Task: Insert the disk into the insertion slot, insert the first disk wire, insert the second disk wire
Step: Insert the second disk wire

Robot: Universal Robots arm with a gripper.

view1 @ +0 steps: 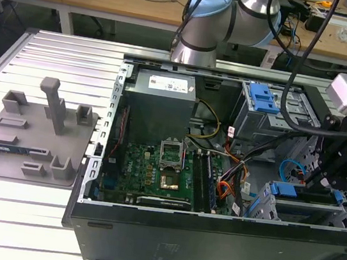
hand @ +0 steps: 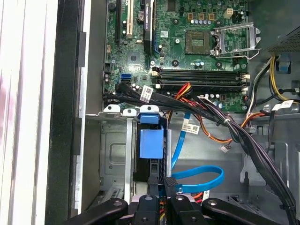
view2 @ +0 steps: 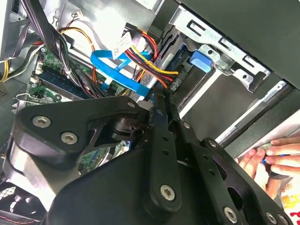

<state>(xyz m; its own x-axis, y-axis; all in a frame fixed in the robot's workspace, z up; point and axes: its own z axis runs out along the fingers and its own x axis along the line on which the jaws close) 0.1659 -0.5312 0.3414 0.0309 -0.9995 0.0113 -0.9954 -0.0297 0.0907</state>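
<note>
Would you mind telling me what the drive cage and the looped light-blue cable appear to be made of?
The insertion slot looks like bare grey sheet metal with a dull finish: its walls are thin, folded and stamped with cut-outs. The second disk wire appears to be flexible, smooth plastic-jacketed flat cable, judging by its soft loop and slight gloss; what runs inside it can't be seen.

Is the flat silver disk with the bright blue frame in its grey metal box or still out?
In. The disk's blue carrier sits inside the grey metal cage, with the gripper right at its end.
</note>
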